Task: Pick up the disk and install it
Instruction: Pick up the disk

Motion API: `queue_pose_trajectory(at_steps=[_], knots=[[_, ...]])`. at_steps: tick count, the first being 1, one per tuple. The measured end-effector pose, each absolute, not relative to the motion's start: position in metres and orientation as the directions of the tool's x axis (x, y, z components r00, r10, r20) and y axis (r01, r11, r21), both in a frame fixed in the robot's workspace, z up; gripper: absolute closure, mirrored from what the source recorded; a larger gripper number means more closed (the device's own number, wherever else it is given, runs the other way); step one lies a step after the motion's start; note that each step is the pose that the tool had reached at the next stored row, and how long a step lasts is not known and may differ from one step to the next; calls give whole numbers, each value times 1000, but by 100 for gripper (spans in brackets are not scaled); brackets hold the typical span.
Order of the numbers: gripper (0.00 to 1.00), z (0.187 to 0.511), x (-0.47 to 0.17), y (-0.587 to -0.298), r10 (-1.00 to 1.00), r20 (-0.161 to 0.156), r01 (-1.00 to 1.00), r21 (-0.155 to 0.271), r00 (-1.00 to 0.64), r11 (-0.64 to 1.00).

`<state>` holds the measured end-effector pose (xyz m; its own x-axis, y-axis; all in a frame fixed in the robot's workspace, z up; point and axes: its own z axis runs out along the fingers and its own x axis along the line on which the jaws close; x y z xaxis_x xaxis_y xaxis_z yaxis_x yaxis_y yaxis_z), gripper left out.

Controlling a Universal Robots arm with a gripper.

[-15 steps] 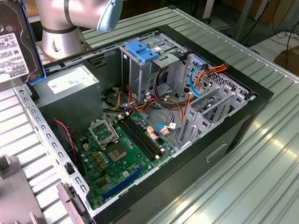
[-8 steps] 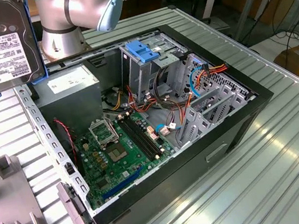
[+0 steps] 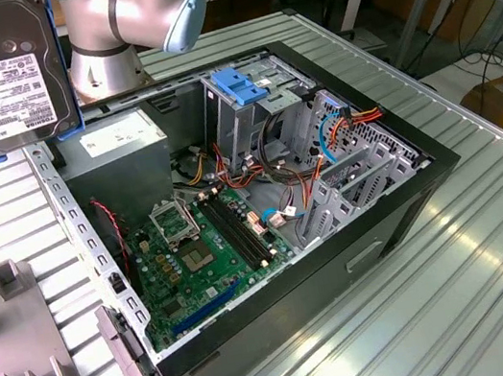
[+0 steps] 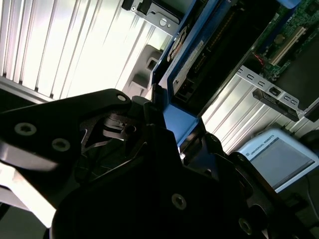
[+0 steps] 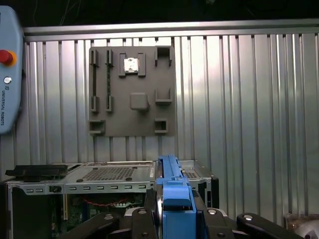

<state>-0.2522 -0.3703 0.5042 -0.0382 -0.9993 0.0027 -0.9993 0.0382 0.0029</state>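
Observation:
The disk (image 3: 1, 96), dark-cased with a white label and blue side rails, hangs upright in the air at the exterior view's upper left, above the back left corner of the open computer case (image 3: 384, 223). Its top runs out of that picture. In the first wrist view my gripper (image 5: 174, 221) is shut on the disk's blue rail (image 5: 173, 191), with a black finger (image 5: 142, 219) on each side. The second wrist view shows the gripper (image 4: 174, 144) clamped on the disk (image 4: 199, 64), which juts away from it. The metal drive cage with the blue handle (image 3: 238, 83) stands inside the case at the back.
The grey power-supply box (image 3: 112, 144) sits in the case under the disk, with the motherboard (image 3: 203, 245) and loose cables (image 3: 289, 181) beside it. A grey fixture plate (image 3: 21, 375) lies at the exterior view's left. The arm (image 3: 125, 25) stands behind the case. A teach pendant (image 5: 7, 74) lies on the ribbed table.

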Motion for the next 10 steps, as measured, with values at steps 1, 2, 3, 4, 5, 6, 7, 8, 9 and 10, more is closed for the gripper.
queue_pose_trajectory(at_steps=[1,2,3,4,5,6,7,8,9,10], knots=[[63,504,-251,-370,-999,3,-999,3,-38,38],[63,504,-251,-370,-999,3,-999,3,-38,38],[63,504,-250,-370,-999,3,-999,3,-38,38],[63,504,-249,-370,-999,3,-999,3,-38,38],[63,504,-248,-370,-999,3,-999,3,-38,38],[63,504,-248,-370,-999,3,-999,3,-38,38],[63,504,-247,-370,-999,3,-999,3,-38,38],[63,504,-246,-370,-999,3,-999,3,-38,38],[63,504,-245,-370,-999,3,-999,3,-38,38],[63,504,-245,-370,-999,3,-999,3,-38,38]])
